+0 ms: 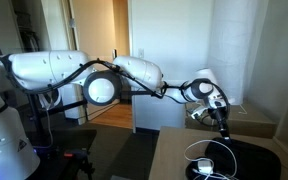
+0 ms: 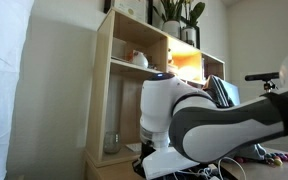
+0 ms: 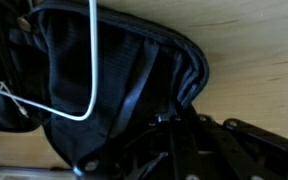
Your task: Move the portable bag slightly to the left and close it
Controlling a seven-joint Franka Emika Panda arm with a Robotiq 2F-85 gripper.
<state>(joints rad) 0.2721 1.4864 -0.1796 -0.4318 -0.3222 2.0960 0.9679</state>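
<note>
In an exterior view: dark two-finger gripper (image 1: 222, 120) on the white jointed arm (image 1: 134, 75), down at the far edge of the black soft fabric portable bag (image 1: 246, 158). Flat, wide, lying on the pale wooden tabletop (image 1: 174, 150). Loose white coiled cords (image 1: 206, 162) on and just beside it. Risk: dragging the bag sideways likely to haul the cords along or snag them.

In an exterior view: mostly blocked by the bulky arm. Light wooden shelf unit (image 2: 134, 60) behind. Bag and gripper not made out here.

Wrist view: rounded corner of the bag (image 3: 134, 75), matte woven cloth, creased and slack, zip-type rim. Thin smooth cord looped across it. Bare wood grain beside. Fingers (image 3: 169, 150) nearly shut at the bag's edge; cannot tell whether any cloth is pinched. Risks: slipping off on the pull if nothing is caught; limp fabric bunching instead of sliding; cord lying in the opening, likely to jam the closing.
</note>
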